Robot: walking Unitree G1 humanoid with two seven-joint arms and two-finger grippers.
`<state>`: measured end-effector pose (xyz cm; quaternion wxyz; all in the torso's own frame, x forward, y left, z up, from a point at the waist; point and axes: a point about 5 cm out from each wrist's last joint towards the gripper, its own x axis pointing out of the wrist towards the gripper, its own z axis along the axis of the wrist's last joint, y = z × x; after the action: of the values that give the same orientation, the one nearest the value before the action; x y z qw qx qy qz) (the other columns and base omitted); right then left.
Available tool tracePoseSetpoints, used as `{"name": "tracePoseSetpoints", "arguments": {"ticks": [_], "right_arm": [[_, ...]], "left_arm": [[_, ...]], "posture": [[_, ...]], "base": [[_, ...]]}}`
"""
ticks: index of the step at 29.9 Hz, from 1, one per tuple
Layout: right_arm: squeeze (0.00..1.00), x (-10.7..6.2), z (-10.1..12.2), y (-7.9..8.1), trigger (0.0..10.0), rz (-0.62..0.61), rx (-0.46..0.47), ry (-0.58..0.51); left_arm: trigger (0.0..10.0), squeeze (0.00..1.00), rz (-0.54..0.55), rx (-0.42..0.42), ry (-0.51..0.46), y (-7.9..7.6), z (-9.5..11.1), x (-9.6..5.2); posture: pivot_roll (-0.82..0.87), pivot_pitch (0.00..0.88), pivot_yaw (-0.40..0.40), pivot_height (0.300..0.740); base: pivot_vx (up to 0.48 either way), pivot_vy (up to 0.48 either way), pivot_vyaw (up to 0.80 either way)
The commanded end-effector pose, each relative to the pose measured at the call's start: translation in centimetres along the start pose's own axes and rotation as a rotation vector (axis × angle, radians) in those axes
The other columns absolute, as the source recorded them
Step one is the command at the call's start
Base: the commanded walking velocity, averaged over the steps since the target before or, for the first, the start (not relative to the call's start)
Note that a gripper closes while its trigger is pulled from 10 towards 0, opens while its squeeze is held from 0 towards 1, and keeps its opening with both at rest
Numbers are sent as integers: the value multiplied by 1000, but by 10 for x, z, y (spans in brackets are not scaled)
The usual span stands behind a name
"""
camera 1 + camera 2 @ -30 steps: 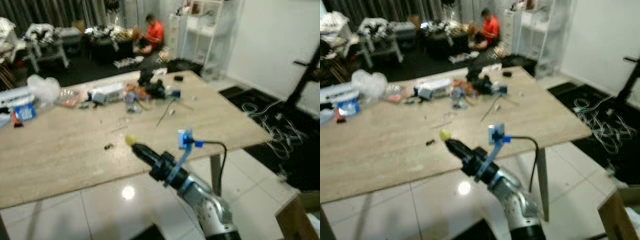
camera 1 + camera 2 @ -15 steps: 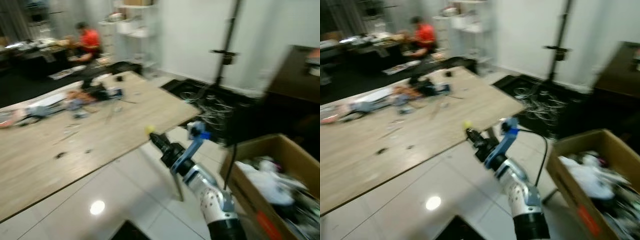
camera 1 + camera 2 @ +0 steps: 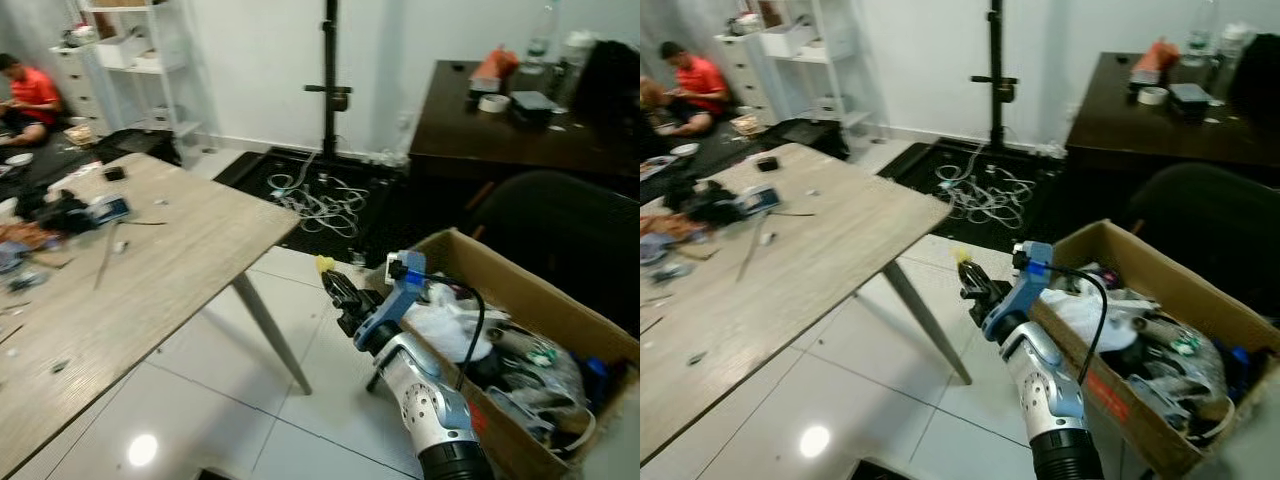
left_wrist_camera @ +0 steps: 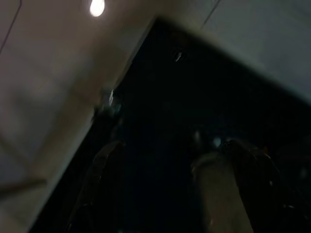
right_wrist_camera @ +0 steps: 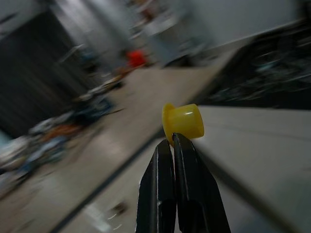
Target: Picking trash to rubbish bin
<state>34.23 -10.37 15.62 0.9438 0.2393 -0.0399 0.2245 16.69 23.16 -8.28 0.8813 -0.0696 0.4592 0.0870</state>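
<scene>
Right gripper (image 5: 171, 141), as I hold it: fingers clenched on yellow cap (image 5: 183, 121), over floor between table corner (image 3: 285, 218) and cardboard box (image 3: 470, 255) rim; left gripper's fingers indiscernible.

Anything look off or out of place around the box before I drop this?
Nothing looks damaged. The cardboard box is heaped with trash, and loose white cables sprawl on the dark mat by the stand. The right pincer holds the yellow cap short of the box.
</scene>
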Motion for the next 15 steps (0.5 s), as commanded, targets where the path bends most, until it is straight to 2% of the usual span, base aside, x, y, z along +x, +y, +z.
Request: {"name": "tracePoseSetpoints", "arguments": {"ticks": [1, 5, 9, 11, 15], "right_arm": [[0, 0, -7, 2, 10000, -9, 8, 11], [0, -3, -1, -13, 10000, -91, -13, -9], [0, -4, 4, -24, 10000, -159, -42, -24], [0, -4, 4, -25, 10000, -165, -43, -25], [0, -3, 6, -28, 10000, -190, -41, -36]], "left_arm": [[10000, 0, 11, 13, 26, 4, -9, -2], [10000, 0, 9, 45, 15, 3, -6, -1], [10000, 0, -6, 45, 1, 0, -2, -1], [10000, 0, -6, 45, 1, 0, -2, -1], [10000, 0, -11, 39, -7, -1, -1, 0]], "posture": [[-160, 99, 113, 740], [-170, 97, 119, 740], [-175, 94, 122, 740], [-175, 94, 122, 740], [-173, 92, 120, 740]], "base": [[0, 0, 0], [0, 0, 0], [0, 0, -800], [0, 0, -800], [0, 0, 0]]}}
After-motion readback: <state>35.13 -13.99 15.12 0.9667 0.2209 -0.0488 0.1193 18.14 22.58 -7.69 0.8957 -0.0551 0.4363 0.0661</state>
